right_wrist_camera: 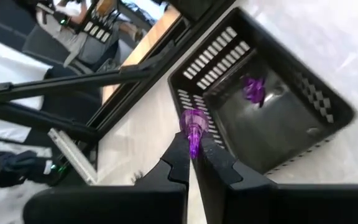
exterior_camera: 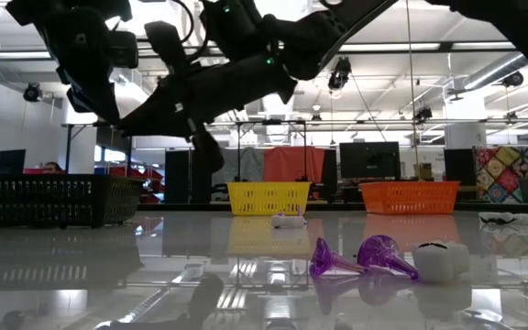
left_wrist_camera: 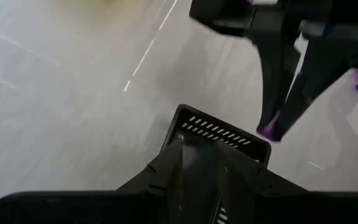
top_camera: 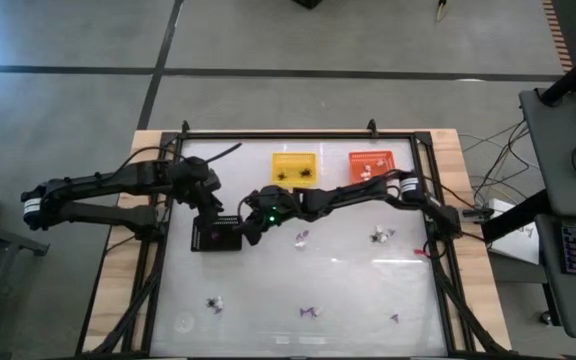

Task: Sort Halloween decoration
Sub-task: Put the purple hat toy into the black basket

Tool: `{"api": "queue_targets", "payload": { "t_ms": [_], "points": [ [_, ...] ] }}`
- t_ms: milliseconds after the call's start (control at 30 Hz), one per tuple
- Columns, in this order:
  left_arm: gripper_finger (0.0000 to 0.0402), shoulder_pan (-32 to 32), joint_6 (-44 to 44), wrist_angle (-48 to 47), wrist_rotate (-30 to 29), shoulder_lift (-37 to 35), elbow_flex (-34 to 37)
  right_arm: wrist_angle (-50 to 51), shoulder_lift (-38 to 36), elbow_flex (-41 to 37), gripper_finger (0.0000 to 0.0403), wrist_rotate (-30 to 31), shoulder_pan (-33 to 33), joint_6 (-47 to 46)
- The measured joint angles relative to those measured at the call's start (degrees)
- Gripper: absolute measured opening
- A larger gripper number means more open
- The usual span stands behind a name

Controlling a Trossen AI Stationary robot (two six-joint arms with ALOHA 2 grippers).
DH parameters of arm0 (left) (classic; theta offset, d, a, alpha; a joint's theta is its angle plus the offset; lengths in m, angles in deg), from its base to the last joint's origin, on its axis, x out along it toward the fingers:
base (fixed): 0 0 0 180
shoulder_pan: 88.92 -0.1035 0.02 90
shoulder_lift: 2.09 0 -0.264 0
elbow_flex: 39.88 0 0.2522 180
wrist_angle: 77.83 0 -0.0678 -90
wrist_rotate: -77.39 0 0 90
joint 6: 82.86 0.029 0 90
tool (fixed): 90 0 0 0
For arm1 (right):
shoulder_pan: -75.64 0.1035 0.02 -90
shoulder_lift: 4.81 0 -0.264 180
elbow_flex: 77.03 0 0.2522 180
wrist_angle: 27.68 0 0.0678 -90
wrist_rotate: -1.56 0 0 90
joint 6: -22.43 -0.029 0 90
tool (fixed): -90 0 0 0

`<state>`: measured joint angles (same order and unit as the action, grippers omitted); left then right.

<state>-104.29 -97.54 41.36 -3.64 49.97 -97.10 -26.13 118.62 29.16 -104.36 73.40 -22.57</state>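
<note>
A black basket (top_camera: 216, 238) stands left of the table's middle, with one purple trinket (right_wrist_camera: 252, 89) lying on its floor. My right gripper (right_wrist_camera: 194, 138) reaches in from the table's right, shut on another purple trinket (right_wrist_camera: 193, 121) just above the basket's slotted rim (right_wrist_camera: 194, 99). My left gripper (left_wrist_camera: 201, 165) hangs over the basket's far side (top_camera: 208, 208), open by a narrow gap, with nothing between its fingers. More trinkets, purple (top_camera: 301, 238) and white (top_camera: 378, 236), lie loose on the table. My right gripper pinches the small purple trinket between its two fingertips; the trinket's wider end (right_wrist_camera: 193, 117) sticks out past them. The fingers come from the table's right, slanting a little downward. The trinket is lifted clear, at the basket's right edge (left_wrist_camera: 270, 129).
A yellow basket (top_camera: 293, 167) and an orange basket (top_camera: 373, 165) stand at the far edge, each with small pieces inside. Loose trinkets lie near the front (top_camera: 215, 303), (top_camera: 310, 312), (top_camera: 395, 319). A black frame (top_camera: 438, 250) rims the table.
</note>
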Motion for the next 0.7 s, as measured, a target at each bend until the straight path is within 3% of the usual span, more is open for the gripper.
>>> {"api": "queue_targets", "payload": {
  "t_ms": [100,700],
  "points": [
    [0.0075,0.0,0.0,0.1,-0.1,-0.2,0.0,0.2,1.0,1.0,0.0009,-2.6,-0.4,-0.5],
    [0.0075,0.0,0.9,0.5,0.0,-0.5,0.0,0.4,1.9,1.0,0.0011,-4.1,-1.0,-0.9]
  ]
}}
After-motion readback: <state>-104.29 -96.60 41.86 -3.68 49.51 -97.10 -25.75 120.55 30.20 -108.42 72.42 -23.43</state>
